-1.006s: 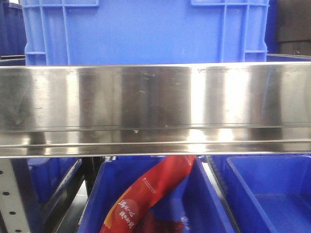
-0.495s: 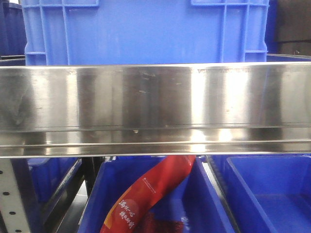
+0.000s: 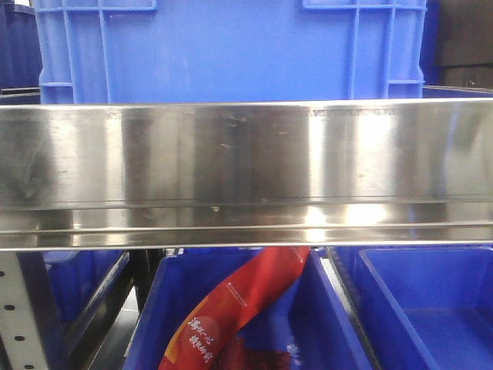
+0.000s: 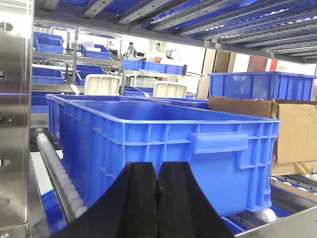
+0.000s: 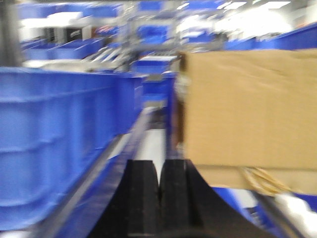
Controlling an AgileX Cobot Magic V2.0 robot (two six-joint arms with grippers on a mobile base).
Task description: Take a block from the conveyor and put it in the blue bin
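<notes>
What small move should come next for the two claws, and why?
Probably open the left claw first. Both it and the right claw are shut on nothing, and no block or belt shows in any view, just things like the large blue plastic crate, the other blue bins, the red printed bag and the brown cardboard box. A shut claw cannot grab.

From the front you see one steel rail (image 3: 246,173) running left to right, one tall blue crate (image 3: 231,50) beyond it, and two open blue bins below, the left one (image 3: 331,324) holding one red printed bag (image 3: 231,316), the right one (image 3: 431,308) beside it. Your left wrist view shows one large blue bin (image 4: 163,144) up close, one cardboard box (image 4: 292,129) to its right, and two white lids (image 4: 101,84) far off. Your right wrist view, blurred, gives one cardboard box (image 5: 247,109) on the right.
</notes>
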